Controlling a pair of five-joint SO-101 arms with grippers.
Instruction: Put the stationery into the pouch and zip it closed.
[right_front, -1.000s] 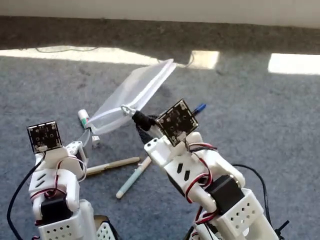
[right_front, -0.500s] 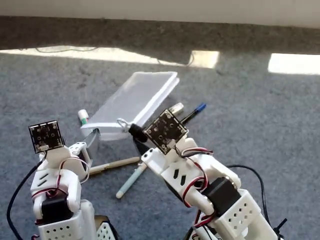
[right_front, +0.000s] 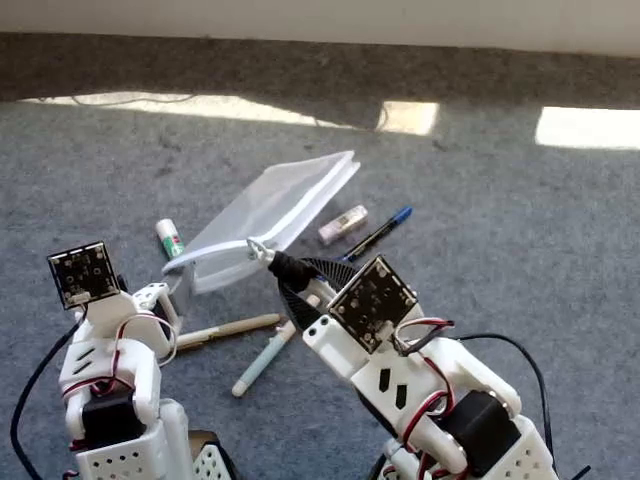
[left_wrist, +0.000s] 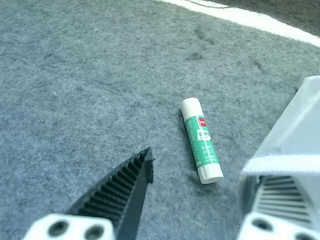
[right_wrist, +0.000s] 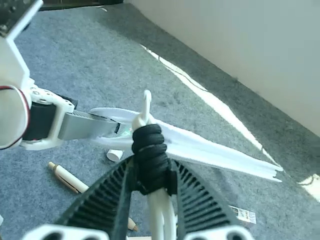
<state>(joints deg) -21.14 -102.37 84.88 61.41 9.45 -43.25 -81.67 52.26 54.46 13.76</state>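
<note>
R pincer (right_wrist: 151, 165) is clamped on the black zip pull (right_wrist: 149, 145) of the pouch (right_front: 280, 200), lifting that end off the carpet (right_front: 520, 260). L pincer (right_front: 170, 288) gapes wide, with the pouch's near-left end right by its fixed jaw; I can't tell if they touch. Pouch is clear w/ a white zip, tilted, running far-right. Glue stick (left_wrist: 201, 146) lies left of it; its green label has white print too blurred for me to read. Pinkish labelled block (right_front: 343, 223) and blue-capped pen (right_front: 378, 231) lie just right of the pouch. Beige pen (right_front: 228, 329) and teal marker (right_front: 262, 364) lie near, betw. the arms. All stationery is outside the pouch.
</note>
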